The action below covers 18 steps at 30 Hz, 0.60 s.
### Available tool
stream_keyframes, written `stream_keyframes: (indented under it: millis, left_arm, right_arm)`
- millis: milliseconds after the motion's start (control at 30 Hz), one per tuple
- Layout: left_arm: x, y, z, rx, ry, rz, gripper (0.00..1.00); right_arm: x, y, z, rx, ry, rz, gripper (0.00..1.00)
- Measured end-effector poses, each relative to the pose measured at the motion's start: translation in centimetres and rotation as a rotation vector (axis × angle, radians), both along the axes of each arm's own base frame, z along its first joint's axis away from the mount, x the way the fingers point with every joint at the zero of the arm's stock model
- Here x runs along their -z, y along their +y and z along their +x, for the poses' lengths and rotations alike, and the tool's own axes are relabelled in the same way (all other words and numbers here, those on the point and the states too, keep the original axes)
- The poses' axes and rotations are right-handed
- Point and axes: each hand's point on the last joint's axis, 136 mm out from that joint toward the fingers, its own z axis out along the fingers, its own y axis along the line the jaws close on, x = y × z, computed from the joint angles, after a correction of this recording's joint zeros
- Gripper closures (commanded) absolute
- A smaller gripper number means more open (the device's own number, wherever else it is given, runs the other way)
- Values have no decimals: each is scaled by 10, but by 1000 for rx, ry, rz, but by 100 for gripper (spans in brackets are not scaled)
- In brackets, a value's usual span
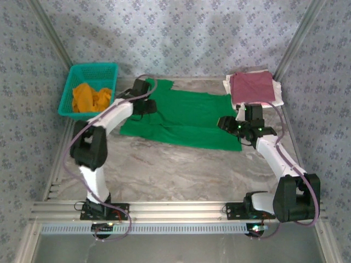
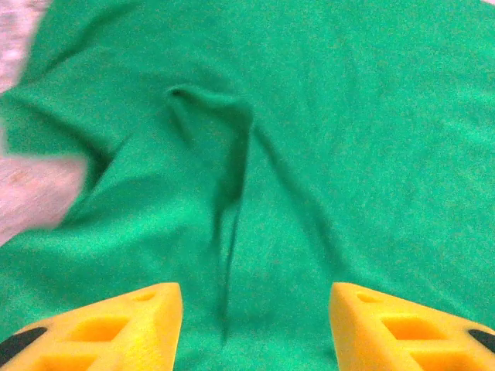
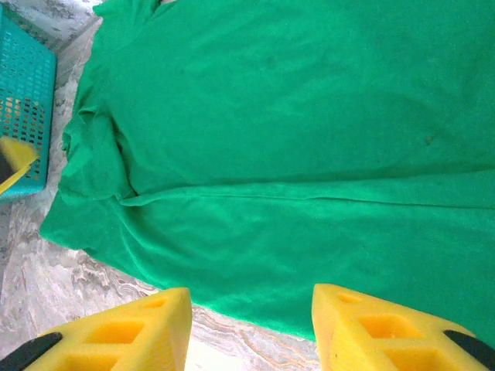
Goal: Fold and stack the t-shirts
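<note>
Green t-shirt (image 1: 186, 118): spread flat on desk (image 1: 181, 170), mid-back, between the two arms. A long crease runs lengthwise near the front edge; can't tell if that strip is doubled over.
Other shirts: maroon-pink shirt (image 1: 251, 87) folded on top of white shirt (image 1: 279, 94), back R corner. Orange shirt (image 1: 90, 97) bunched in teal basket (image 1: 67, 96), back L corner.
L pincer (image 2: 254, 297): jaws apart, nothing between them, low over L part of the green cloth. Small puckered ridge in the fabric just ahead of the tips.
R pincer (image 3: 251, 297): jaws apart, empty, at the front edge of the shirt on the R side. Bare desk shows under the tips.
Handling (est.): light, limp knit. No stiffness, so it sags and drags if lifted at one pt. Wrinkles easily, not fragile. Likely grips the desk somewhat, so sliding will bunch it.
Where to grab (est.): pinch edge or corner, one layer or both as the fold needs. Both pincers on the same long side, well apart, lift together and carry across so the fold stays straight.
Risk: pinching mid-panel makes a tent, not a fold.
</note>
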Motion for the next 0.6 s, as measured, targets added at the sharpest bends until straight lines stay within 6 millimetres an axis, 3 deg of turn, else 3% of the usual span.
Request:
stream_keyframes:
  millis: [100,167,267,367,467,600]
  left_arm:
    - [-19,29,-26,-43,-39,-17,41]
    - [-15,53,-43,-90,-33,-19,39]
    - [17,85,-66,-156,40,1,39]
    - [55,110,-91,-209,140,26,38]
    - [73,118,-105,-226,190,29,38]
    - [80,112,-97,-211,180,-2,39]
  right_arm:
    - [6,15,-7,-61,3,-18,53]
    - [10,32,-13,-125,2,-42,53]
    - [24,47,-19,-175,32,-69,61]
    - [44,43,-16,-149,95,-85,68]
    - [64,37,-14,-111,164,-96,76]
    - [77,32,-12,-75,219,-99,76]
